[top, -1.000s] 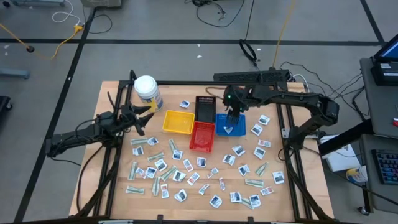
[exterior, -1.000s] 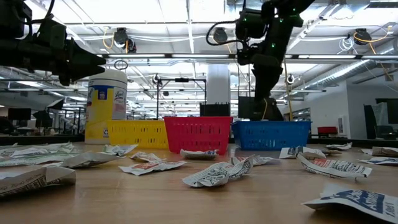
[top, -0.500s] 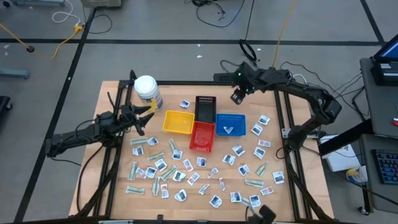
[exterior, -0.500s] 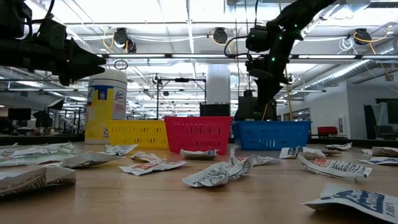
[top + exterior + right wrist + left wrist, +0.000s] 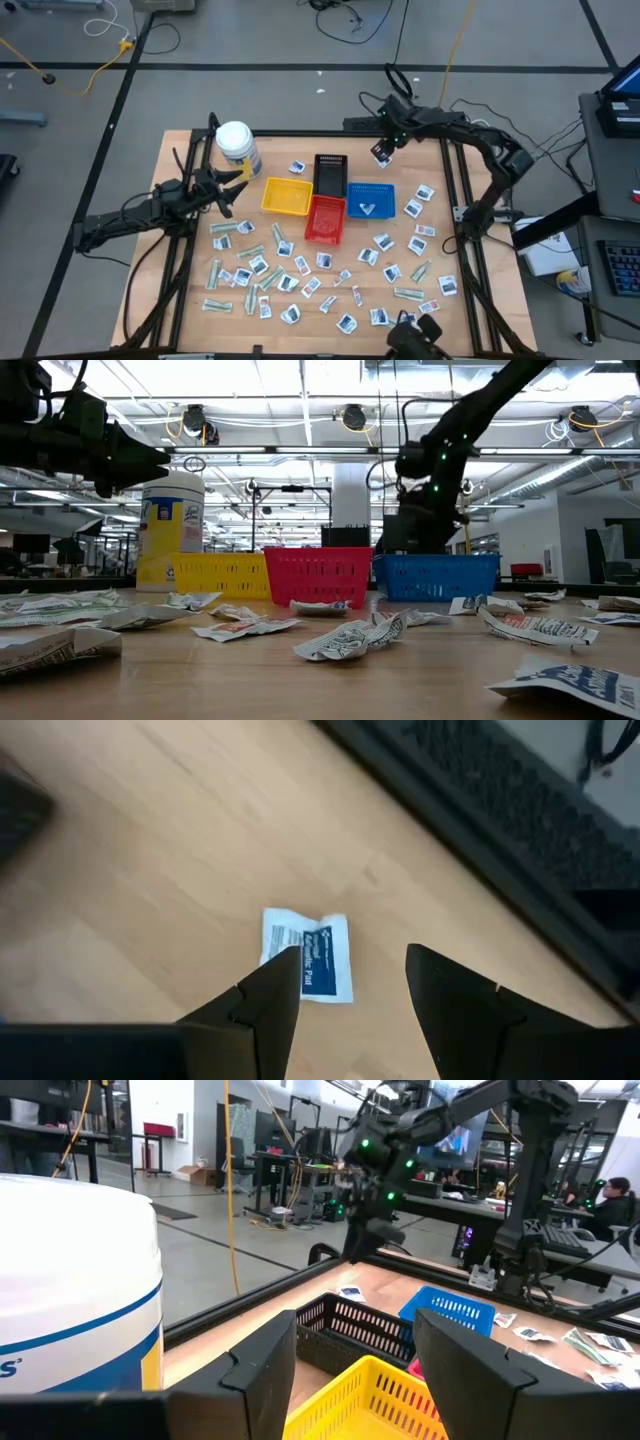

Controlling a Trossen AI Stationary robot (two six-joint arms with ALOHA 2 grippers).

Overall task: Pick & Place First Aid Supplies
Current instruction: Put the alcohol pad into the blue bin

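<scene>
Pale wood worktop point(image 5: 180, 300) carried the scattered first aid packets point(image 5: 262, 272) across the lower half of the frame. At left centre the left claw point(image 5: 232, 186) waited, fingers spread, empty, beside the white jar point(image 5: 236, 143). Right of centre, above the blue tray point(image 5: 371, 200), the right claw point(image 5: 381, 152) hovered, parted and empty, over one white packet point(image 5: 308, 954). Lowering squarely astride it looked wise. That packet's print was partly readable.

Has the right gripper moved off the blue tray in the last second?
Yes. The right gripper went from over the blue tray toward the table's far edge, open above a white packet.
</scene>
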